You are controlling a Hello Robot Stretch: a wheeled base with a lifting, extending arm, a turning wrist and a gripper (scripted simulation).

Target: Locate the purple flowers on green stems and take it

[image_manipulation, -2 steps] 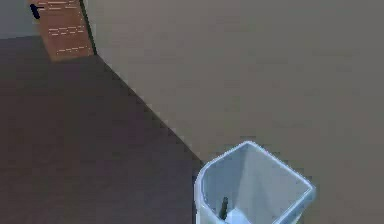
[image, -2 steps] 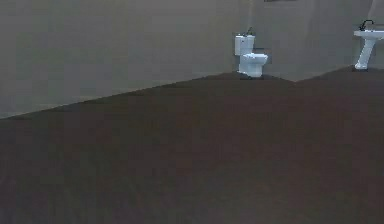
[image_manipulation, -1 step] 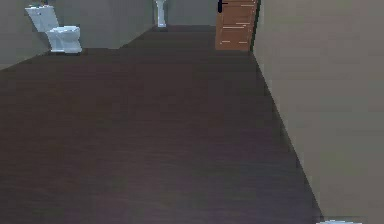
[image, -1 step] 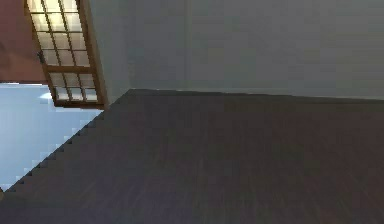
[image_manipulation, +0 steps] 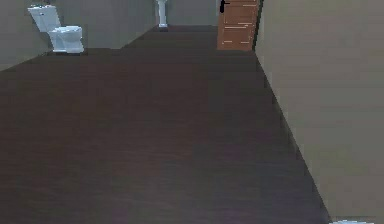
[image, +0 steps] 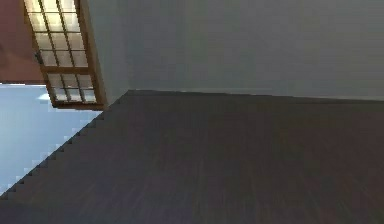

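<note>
Search step, I judge: facing a bare corner of dark plank floor point(image: 220, 160) beside a wood-framed glass-paned door point(image: 65, 55) upper left, so I'd turn; the gripper's finger state I cannot tell.

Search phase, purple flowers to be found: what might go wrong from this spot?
1. Straight ahead stands a grey wall with its corner. Driving on may end in a bump or in wasted searching.
2. The glazed door is at the forward view's left. If the robot heads that way, the base could clip its frame.
3. In the arm side view, the side wall seems close, so a turn here might scrape it.
</note>
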